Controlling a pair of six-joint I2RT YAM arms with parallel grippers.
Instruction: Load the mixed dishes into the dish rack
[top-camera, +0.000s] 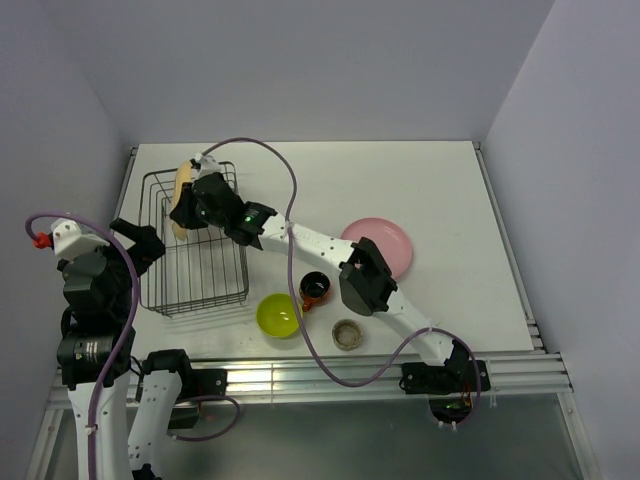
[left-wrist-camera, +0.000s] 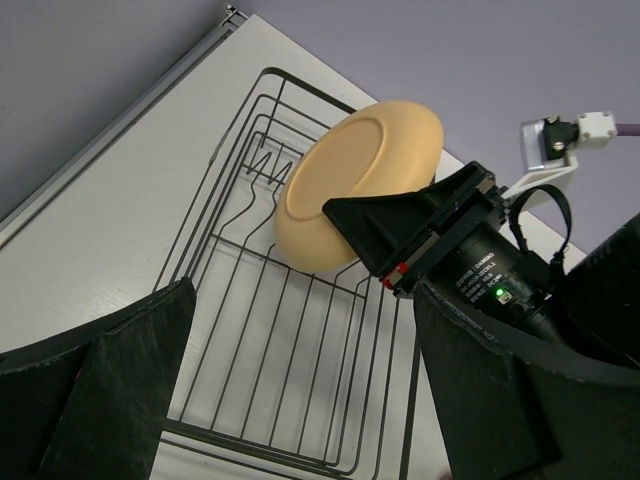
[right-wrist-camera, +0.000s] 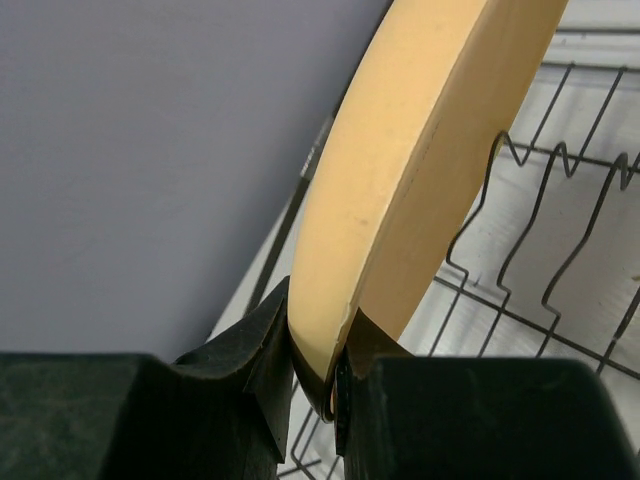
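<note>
Rim pinched by right end effector (right-wrist-camera: 318, 365), yellow-orange plate (right-wrist-camera: 420, 150) stands edgewise, dish rack (top-camera: 195, 290) directly beneath. Left end effector (top-camera: 145, 245) gapes empty nearby.

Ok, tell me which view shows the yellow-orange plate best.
Left wrist: nearly the whole yellow-orange plate, tilted on edge in the right gripper. Right wrist shows only its pinched rim; top external only a partly hidden sliver.

Rack (top-camera: 190, 270) sitting far-left on bench (top-camera: 430, 180). On-edge plate (top-camera: 182, 200) leaning at rack's far end, R end effector (right-wrist-camera: 320, 352) pinching its rim. Flat plate (top-camera: 385, 245) lying right of ctr. Mug (top-camera: 314, 288), bowl (top-camera: 278, 315), cup (top-camera: 347, 333) sitting btwn rack and flat plate, mug behind.
</note>
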